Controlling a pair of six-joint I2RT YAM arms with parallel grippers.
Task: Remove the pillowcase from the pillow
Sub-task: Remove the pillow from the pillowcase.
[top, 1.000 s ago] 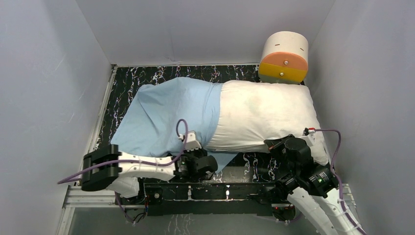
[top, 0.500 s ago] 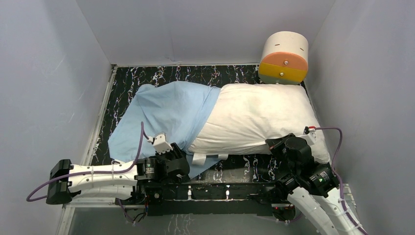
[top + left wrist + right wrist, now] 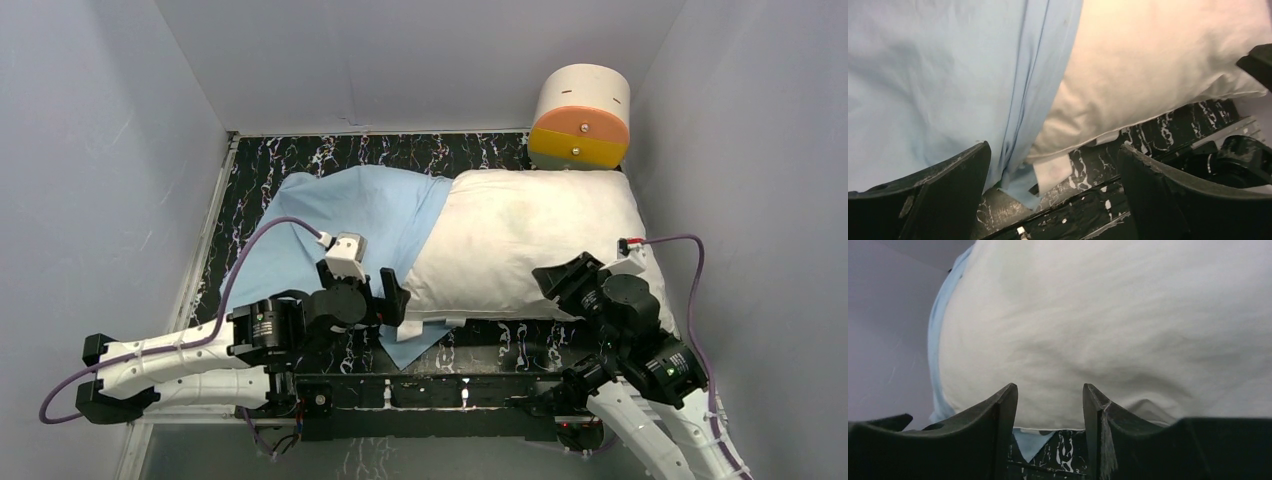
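Observation:
The light blue pillowcase lies crumpled on the left and still covers the left end of the white pillow. A corner of it pokes out under the pillow's near edge. My left gripper hovers over the seam where case meets pillow, open wide, with nothing between its fingers. My right gripper is at the pillow's near right edge. It is open, its tips past the hem, above the pillow.
A round cream-and-orange drum stands at the back right, touching the pillow's far corner. Grey walls close in the black marbled table on three sides. A dark metal rail runs along the near edge.
Both grippers have opened. The left one let go of the pillowcase after dragging it leftward and rose back over the seam. The right one released the pillow's near edge.

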